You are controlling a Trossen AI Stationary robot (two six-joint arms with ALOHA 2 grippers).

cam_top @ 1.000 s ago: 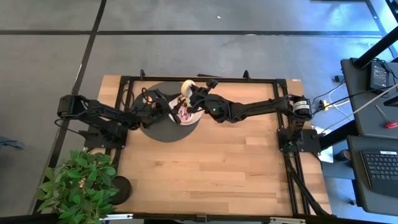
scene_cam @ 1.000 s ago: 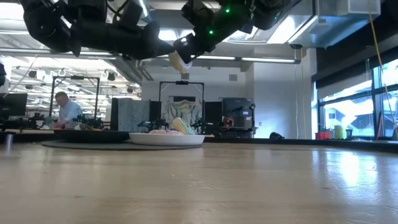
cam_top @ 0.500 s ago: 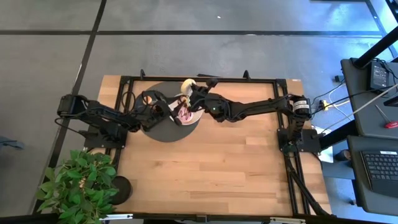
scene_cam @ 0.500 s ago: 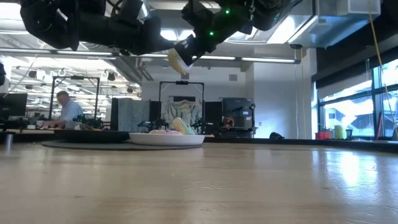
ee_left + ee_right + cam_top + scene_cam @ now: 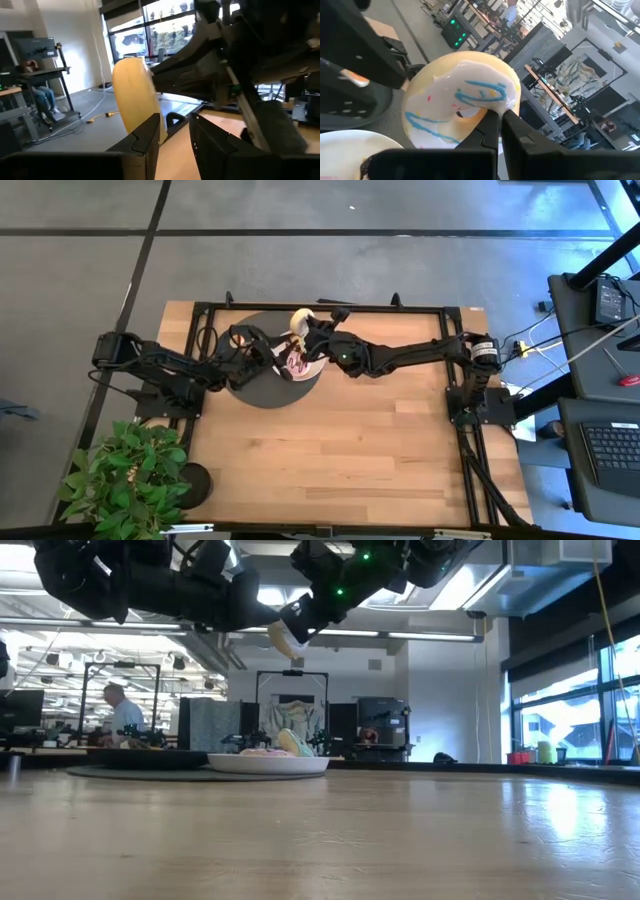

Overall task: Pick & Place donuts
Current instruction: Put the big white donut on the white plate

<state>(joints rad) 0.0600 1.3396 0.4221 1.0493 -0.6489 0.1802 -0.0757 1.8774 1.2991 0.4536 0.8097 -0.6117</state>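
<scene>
My right gripper point(image 5: 305, 328) hangs above the far rim of the white plate point(image 5: 313, 370), shut on a cream-yellow donut point(image 5: 460, 107) with white icing and blue squiggles. In the low view that donut point(image 5: 287, 638) is high in the air, well above the plate point(image 5: 268, 763). Pink, brown and pale donuts point(image 5: 297, 362) lie piled on the plate. My left gripper point(image 5: 175, 137) is open and empty, raised just left of the held donut point(image 5: 132, 95), which it sees edge-on. My right gripper pinches the cream-yellow donut's ring point(image 5: 492, 106) between its two fingers, at the side of the ring nearest the wrist, next to the hole. The donut is lifted clear of the plate and stands beyond the fingertips point(image 5: 489, 125), its iced face toward the camera.
The plate sits on a dark round mat point(image 5: 255, 385) at the table's far left. A potted plant point(image 5: 125, 475) and a black disc point(image 5: 195, 480) stand at the near-left corner. Bare wood point(image 5: 350, 440) fills the middle and right. A person point(image 5: 120, 715) sits far behind the table.
My left gripper has stayed at about the same spot. My right gripper has kept the donut in the air at about the same spot.
</scene>
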